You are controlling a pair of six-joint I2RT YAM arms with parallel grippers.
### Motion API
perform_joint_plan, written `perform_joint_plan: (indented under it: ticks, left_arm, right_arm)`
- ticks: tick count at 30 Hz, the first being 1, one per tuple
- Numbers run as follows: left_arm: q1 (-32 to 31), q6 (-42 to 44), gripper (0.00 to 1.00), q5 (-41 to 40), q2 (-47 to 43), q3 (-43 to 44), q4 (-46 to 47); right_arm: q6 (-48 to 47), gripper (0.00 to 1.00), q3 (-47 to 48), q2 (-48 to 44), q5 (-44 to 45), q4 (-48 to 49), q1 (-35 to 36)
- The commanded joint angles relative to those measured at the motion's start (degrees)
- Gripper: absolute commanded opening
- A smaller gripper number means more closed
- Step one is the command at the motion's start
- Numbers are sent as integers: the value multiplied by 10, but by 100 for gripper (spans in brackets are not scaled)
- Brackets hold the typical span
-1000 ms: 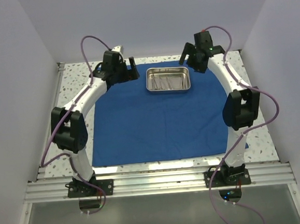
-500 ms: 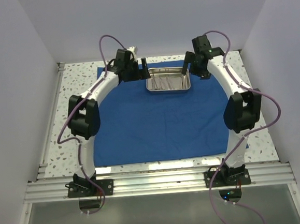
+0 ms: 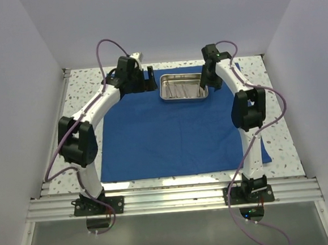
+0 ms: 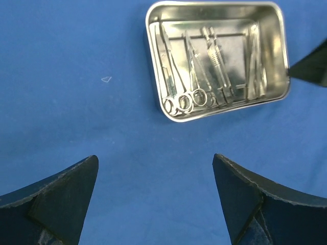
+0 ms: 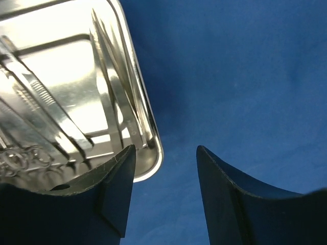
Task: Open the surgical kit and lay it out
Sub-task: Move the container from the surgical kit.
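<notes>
the blue cloth lies bare from its near edge to the middle. at its far edge the steel tray blocks the centre, with the left gripper to its left and the right gripper straddling its right wall.

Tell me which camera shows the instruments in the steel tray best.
Left wrist view: it looks straight down on the whole steel tray, its instruments separate and sharp. The top view shows them only as tiny faint lines; the right wrist view catches one glaring corner, cropped.
</notes>
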Motion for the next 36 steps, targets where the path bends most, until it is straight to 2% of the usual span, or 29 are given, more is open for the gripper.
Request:
perform_joint_plan:
  ticks: [1, 4, 8, 11, 12, 13, 20, 27, 30, 34, 36]
  left_arm:
    - [5, 18, 97, -14, -70, -20, 4]
    - [4, 18, 97, -16, -92, -36, 2]
    - [4, 21, 97, -25, -111, -49, -9]
    - [4, 28, 97, -33, -129, -69, -10]
    - [5, 32, 97, -34, -134, -75, -11]
    - [5, 33, 97, -37, -141, -85, -12]
    - [5, 35, 97, -34, -167, -132, -5]
    - [5, 36, 97, -30, -178, -163, 10]
    - [5, 36, 97, -33, -180, -174, 15]
    - [5, 29, 98, -27, -177, -179, 25]
    - [5, 23, 98, -25, -170, -178, 31]
  right_arm:
    - [-6, 55, 0, 2, 16, -9, -1]
    - [-7, 54, -8, 11, 19, -3, -1]
    - [-6, 42, -32, 18, 21, 14, -1]
    - [-9, 19, -53, 27, 21, 31, -1]
    - [-11, 2, -54, 31, 22, 36, -1]
    - [-14, 0, -49, 39, 25, 37, -1]
    - [-27, 0, 10, 55, 68, 33, -12]
    - [-26, 0, 97, 57, 112, 0, -79]
    - [-42, 0, 87, 41, 122, 0, -106]
    - [-113, 0, 63, 20, 126, 10, -133]
    - [-134, 0, 25, -4, 120, 30, -145]
